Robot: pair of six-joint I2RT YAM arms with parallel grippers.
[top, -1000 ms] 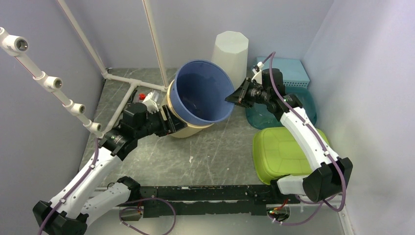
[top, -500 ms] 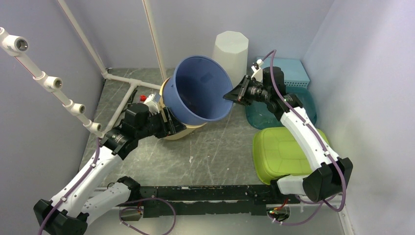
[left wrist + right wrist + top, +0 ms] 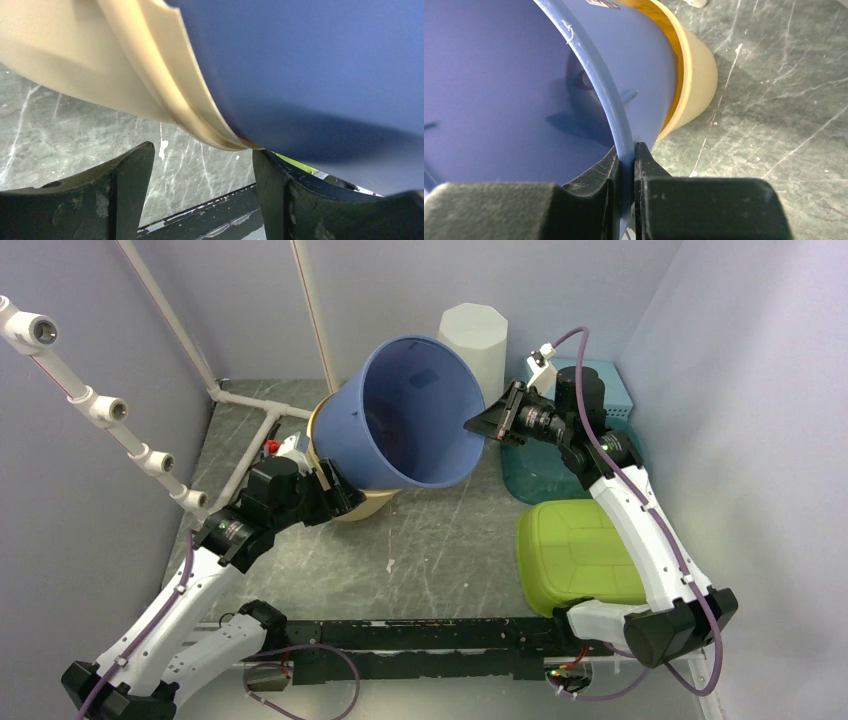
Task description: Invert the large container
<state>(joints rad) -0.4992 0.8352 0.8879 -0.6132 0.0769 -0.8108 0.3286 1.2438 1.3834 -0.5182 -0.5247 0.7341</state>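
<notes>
Up close only, right claw point(image 3: 625, 156) pinches blue container point(image 3: 499, 90).

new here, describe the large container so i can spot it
On the grey table, look just in front of the tall white faceted bin at the back wall. The blue bucket there is tilted, its base in a cream tub, the right pincer clamped on its rim. It alone is blue and round; the green tub and teal tub are low.

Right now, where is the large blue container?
Top view: the large blue plastic container sits tilted centre-back, its rim pinched by the right gripper, its base nested in a cream tub, before the white bin.
</notes>
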